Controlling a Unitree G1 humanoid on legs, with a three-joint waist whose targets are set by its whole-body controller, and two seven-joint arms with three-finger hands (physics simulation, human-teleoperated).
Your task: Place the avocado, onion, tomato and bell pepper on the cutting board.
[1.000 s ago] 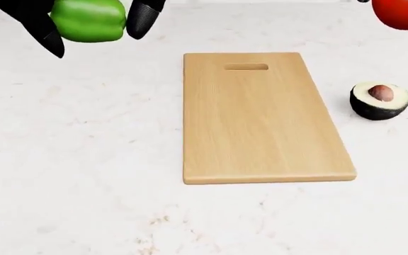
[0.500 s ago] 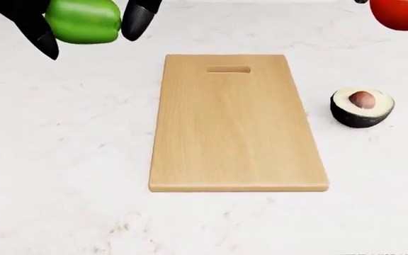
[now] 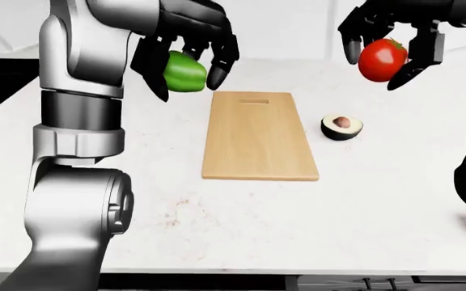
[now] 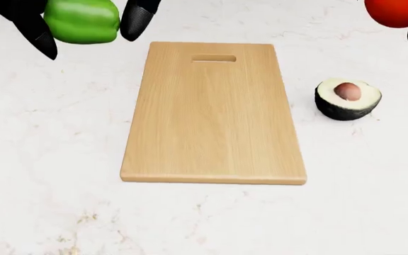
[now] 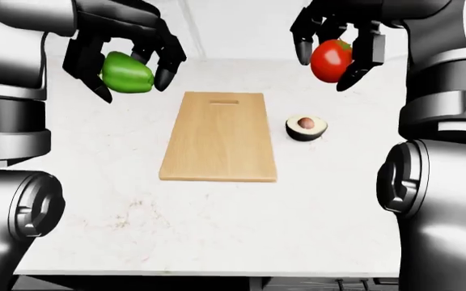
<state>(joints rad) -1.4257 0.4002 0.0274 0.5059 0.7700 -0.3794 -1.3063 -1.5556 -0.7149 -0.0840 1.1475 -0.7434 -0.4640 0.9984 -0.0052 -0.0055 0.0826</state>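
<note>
Overhead, bare cutting board, avocado just beside it.

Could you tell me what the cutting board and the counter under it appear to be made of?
The cutting board looks like light wood with a matte finish: fine grain lines run along its length, and a handle slot is cut near its top edge in the head view. The counter looks like white stone, perhaps marble, with faint grey veins and brownish specks. Both are simulator renders, so these are only looks.
</note>
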